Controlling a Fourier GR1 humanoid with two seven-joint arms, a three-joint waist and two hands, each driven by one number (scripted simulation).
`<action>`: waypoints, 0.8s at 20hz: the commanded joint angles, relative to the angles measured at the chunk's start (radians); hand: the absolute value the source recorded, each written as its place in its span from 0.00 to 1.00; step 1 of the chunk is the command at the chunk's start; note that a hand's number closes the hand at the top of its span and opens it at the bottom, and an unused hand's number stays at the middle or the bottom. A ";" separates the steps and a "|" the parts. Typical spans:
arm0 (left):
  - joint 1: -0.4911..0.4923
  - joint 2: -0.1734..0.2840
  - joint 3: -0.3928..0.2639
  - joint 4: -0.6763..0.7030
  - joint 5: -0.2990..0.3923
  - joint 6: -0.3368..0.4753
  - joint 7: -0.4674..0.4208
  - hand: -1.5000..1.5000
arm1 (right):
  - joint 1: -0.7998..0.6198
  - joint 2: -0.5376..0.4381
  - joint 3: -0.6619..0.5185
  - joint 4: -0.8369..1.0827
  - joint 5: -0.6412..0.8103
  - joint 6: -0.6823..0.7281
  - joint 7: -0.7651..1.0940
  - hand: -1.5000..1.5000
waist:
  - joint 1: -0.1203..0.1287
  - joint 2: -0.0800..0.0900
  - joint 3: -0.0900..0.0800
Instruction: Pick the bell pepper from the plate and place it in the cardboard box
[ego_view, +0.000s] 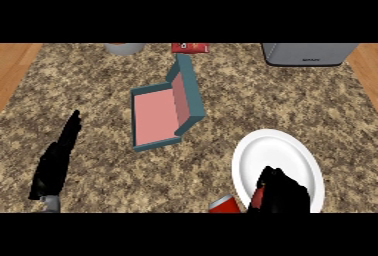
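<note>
- Red shows in two spots beside the right hand (284, 192): a sliver of the bell pepper (258, 198) under the curled fingers, at the lower rim of the white plate (284, 150), and a red piece (224, 205) on the counter (96, 100) just left of the hand.
- Head view: the fingers are wrapped over the pepper, hiding most of it.
- Teal cardboard box (166, 107) with its pink inside lies well apart, up and left.
- Left hand (55, 162) rests at the left, fingers straight.
</note>
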 joint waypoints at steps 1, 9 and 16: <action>0.007 0.047 0.048 -0.011 0.063 -0.070 -0.004 0.50 | -0.001 0.013 0.082 -0.144 0.084 0.042 0.111 1.00 | 0.002 0.000 0.001; -0.018 -0.002 -0.006 -0.027 0.017 -0.033 0.034 0.50 | -0.251 0.014 0.232 -0.283 -0.038 -0.081 0.106 1.00 | 0.020 0.001 0.001; -0.025 -0.020 -0.015 -0.045 -0.019 -0.002 0.055 0.50 | -0.542 0.014 0.202 -0.193 -0.178 -0.107 0.164 1.00 | 0.019 0.003 0.001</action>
